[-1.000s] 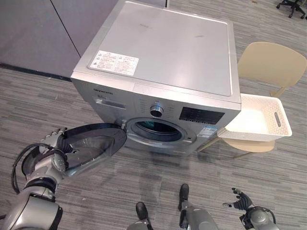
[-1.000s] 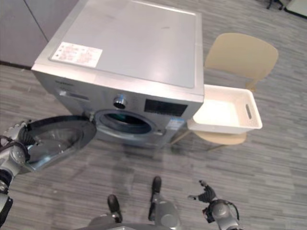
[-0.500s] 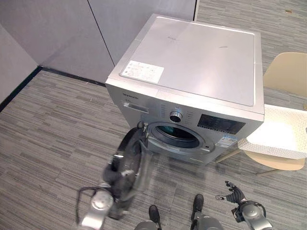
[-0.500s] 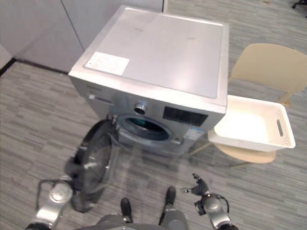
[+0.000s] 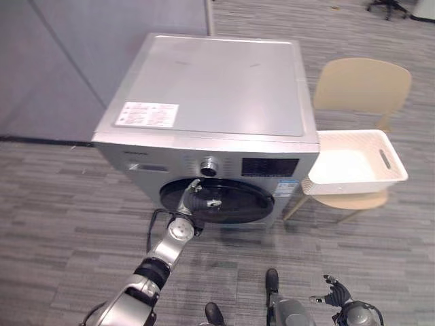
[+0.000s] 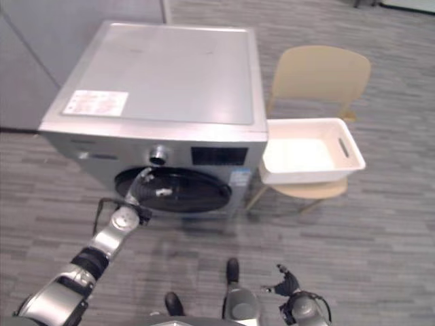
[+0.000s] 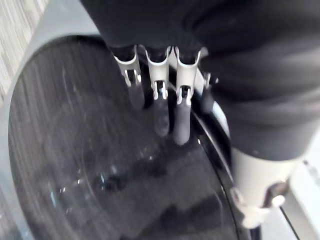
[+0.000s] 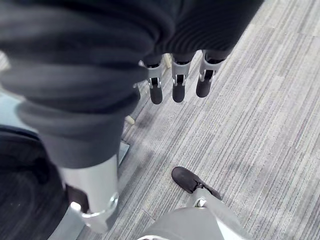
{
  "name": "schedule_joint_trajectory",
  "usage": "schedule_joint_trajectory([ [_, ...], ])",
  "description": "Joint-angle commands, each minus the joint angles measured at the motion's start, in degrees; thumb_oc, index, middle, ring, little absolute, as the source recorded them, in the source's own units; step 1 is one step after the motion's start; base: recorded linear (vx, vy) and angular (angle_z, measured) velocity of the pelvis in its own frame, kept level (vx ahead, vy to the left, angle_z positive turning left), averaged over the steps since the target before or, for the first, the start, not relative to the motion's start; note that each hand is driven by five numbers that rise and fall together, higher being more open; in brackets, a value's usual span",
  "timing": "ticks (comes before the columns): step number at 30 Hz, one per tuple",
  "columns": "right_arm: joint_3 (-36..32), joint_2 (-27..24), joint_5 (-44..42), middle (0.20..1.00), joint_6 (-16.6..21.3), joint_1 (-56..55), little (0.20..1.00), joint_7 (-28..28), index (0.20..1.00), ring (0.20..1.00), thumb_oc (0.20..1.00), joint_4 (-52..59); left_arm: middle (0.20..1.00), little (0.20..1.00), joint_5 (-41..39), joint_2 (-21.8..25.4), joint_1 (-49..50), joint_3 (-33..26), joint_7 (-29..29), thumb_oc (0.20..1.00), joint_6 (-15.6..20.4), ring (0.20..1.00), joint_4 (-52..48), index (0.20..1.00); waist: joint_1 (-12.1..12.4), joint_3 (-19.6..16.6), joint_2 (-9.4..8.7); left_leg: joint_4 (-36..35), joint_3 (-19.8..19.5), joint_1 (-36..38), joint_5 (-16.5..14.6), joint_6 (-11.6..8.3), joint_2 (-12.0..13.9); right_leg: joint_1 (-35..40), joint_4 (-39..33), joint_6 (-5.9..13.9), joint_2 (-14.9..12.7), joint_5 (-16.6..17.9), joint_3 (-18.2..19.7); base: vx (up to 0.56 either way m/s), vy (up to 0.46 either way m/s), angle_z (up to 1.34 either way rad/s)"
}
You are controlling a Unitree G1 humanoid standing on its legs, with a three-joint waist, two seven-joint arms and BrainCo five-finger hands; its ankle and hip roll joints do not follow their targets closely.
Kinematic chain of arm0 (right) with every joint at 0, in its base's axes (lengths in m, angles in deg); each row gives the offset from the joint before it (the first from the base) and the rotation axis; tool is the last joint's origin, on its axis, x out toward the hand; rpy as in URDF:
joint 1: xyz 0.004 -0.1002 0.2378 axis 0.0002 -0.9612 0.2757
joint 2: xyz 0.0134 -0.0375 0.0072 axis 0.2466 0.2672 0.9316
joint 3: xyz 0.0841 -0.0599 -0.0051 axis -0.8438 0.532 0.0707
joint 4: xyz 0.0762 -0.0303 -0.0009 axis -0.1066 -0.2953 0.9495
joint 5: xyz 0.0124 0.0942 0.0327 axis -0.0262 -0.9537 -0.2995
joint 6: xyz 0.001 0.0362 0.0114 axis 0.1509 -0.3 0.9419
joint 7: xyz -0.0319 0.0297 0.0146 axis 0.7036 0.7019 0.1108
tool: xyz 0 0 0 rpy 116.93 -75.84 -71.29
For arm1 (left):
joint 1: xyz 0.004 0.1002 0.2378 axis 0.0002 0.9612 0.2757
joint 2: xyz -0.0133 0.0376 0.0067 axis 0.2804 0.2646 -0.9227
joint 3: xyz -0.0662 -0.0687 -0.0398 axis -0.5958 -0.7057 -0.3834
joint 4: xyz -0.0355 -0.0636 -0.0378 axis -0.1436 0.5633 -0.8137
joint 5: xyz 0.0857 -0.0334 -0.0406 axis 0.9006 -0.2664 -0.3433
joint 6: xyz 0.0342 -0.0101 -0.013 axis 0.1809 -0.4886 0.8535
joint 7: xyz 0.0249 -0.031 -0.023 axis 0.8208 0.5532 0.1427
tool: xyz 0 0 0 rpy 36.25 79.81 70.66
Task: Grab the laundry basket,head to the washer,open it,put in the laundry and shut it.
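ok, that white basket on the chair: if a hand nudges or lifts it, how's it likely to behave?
The white basket looks like rigid plastic and appears empty, so probably light and stiff. It overhangs the chair seat, so a push could slide or tip it off. The slotted handle likely gives fingers a hold.

1 washer [image 5: 211, 102], 1 white laundry basket [image 5: 353, 163], 1 beige chair [image 5: 363, 85], 2 robot hands

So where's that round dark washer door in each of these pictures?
Left eye view: door low on the washer front, left hand on it.
Right eye view: door left of centre, under the knob.
Left wrist view: door past the fingers.
Right wrist view: dark patch, probably the door.
Shared landmark: the knob.
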Motion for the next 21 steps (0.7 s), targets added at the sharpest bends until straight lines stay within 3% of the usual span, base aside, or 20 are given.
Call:
schedule_joint_trajectory([
  [1,0.95,-1.74,1.44,1.000,1.37,1.35,1.000,0.85,1.000,1.000,1.000,-0.52,1.000,1.000,4.93,0.11,-1.50,-1.10,1.02,1.000,0.12,1.000,5.33,1.000,0.05,-1.36,-0.61,0.25,-2.82,-2.35,-0.45,-1.61,0.77,3.08,3.13,4.97,-1.28,-9.16,0.91,0.00,-0.027,-0.03],
  [3,0.58,-1.51,0.95,1.000,1.53,1.19,1.000,0.96,1.000,1.000,1.000,-0.76,1.000,1.000,4.02,0.26,0.12,-2.38,0.81,1.000,0.34,1.000,4.69,1.000,0.23,-1.65,-0.63,0.25,-2.98,-2.10,-0.43,-1.74,0.98,3.55,3.03,4.79,-1.20,-9.38,0.70,0.00,-0.049,-0.05],
  [7,-1.74,0.07,0.09,1.000,1.42,1.91,1.000,1.29,1.000,1.000,1.000,-1.90,1.000,1.000,0.44,-0.32,15.33,-7.29,-2.60,1.000,1.36,1.000,-4.80,1.000,2.59,-2.96,-0.83,0.50,-4.30,-1.16,-0.38,-1.84,1.29,6.18,2.73,4.16,-0.90,-10.42,-0.58,-0.01,-0.066,0.02],
  [12,-4.50,0.55,-0.77,1.000,1.23,3.65,1.000,0.84,1.000,1.000,1.000,0.22,1.000,1.000,-1.96,-1.05,29.85,-12.57,-7.58,1.000,0.59,1.000,-8.63,1.000,5.62,-3.64,-0.64,0.83,-5.98,-0.38,-0.13,-1.77,1.36,8.14,3.07,3.78,-0.74,-11.28,-2.16,-0.04,-0.027,0.14],
  [21,-4.44,0.37,-0.79,1.000,0.75,4.93,1.000,0.52,1.000,1.000,1.000,3.55,1.000,1.000,-2.54,-3.84,36.01,-16.27,-8.39,1.000,-1.03,1.000,-2.54,1.000,8.41,-4.97,-0.90,0.43,-8.26,-0.18,0.83,-1.95,1.32,9.61,3.59,3.16,-0.80,-11.82,-4.55,-0.05,-0.013,0.22],
])
